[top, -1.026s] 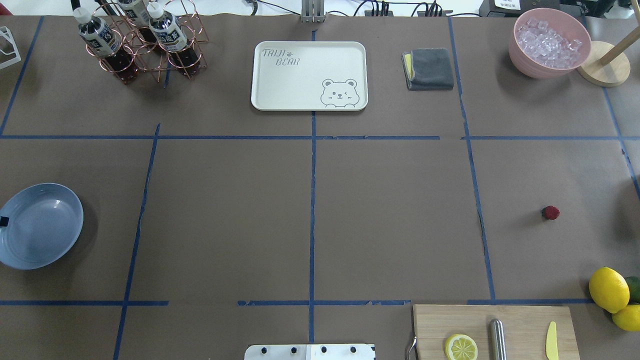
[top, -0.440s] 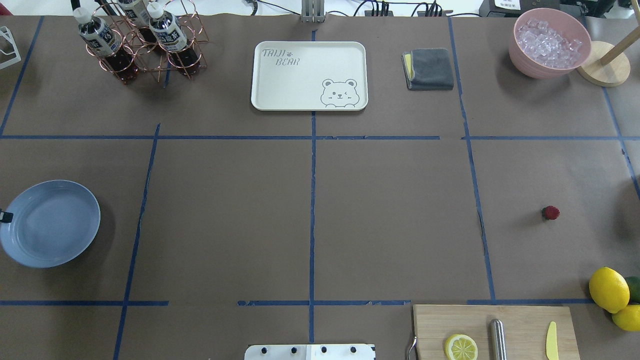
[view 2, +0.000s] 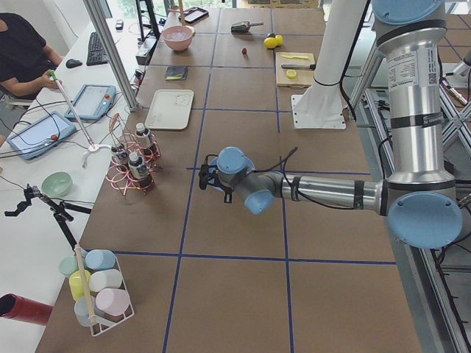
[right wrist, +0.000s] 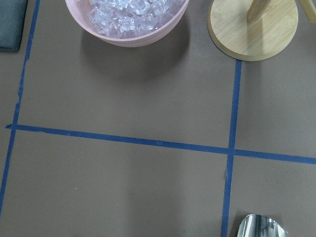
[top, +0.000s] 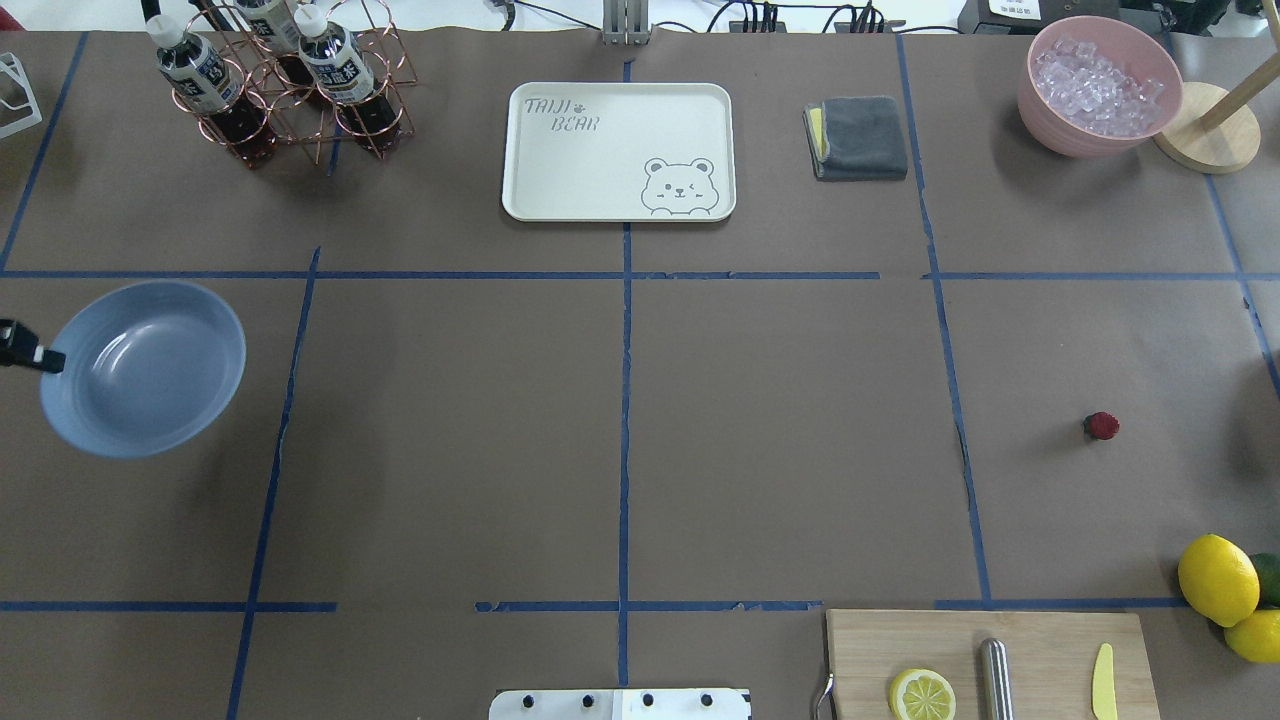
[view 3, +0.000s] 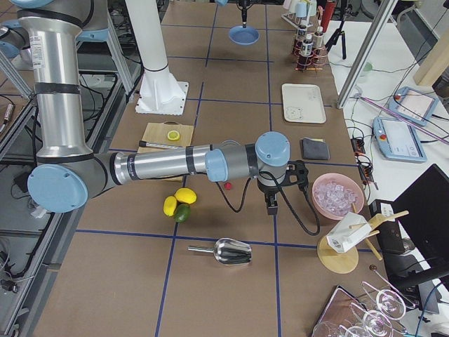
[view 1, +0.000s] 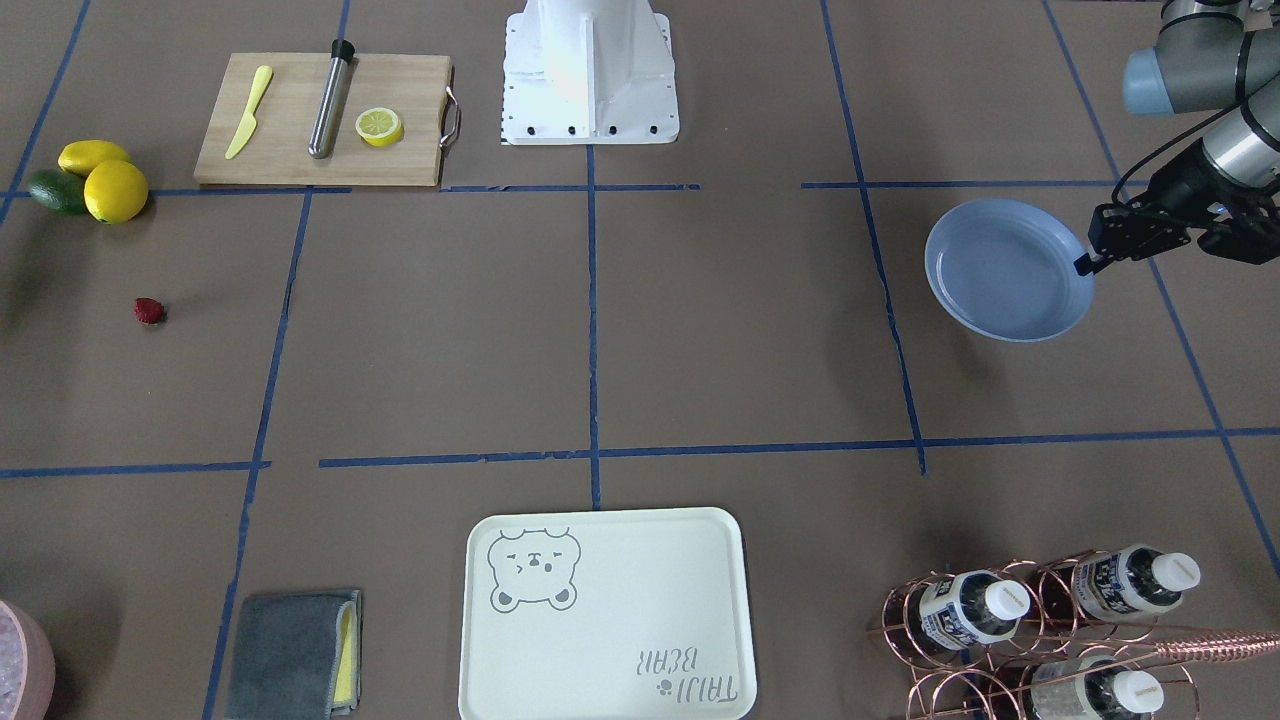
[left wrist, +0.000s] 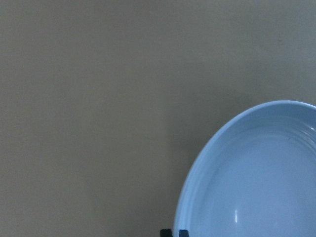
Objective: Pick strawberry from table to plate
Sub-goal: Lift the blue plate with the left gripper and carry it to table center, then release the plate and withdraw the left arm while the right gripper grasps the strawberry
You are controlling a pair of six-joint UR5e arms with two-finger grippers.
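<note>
The strawberry (top: 1101,426) is a small dark-red berry lying alone on the table (top: 780,440) at the right, also seen in the front-facing view (view 1: 149,311). The light-blue plate (top: 145,368) hangs tilted above the table at the far left, casting a shadow below it. My left gripper (top: 42,358) is shut on the plate's rim (view 1: 1080,268); the left wrist view shows the plate (left wrist: 256,182) filling its lower right. My right gripper (view 3: 272,205) shows only in the exterior right view, near the strawberry (view 3: 227,185) and a pink bowl; it is open.
A cream bear tray (top: 618,150) and a grey cloth (top: 858,137) lie at the back. A bottle rack (top: 285,75) stands back left, a pink bowl of ice (top: 1100,85) back right. Lemons (top: 1218,578) and a cutting board (top: 990,665) sit front right.
The plate, held by my left gripper, has risen and travelled right and toward the far side of the table, tilting more. The strawberry has not moved.
</note>
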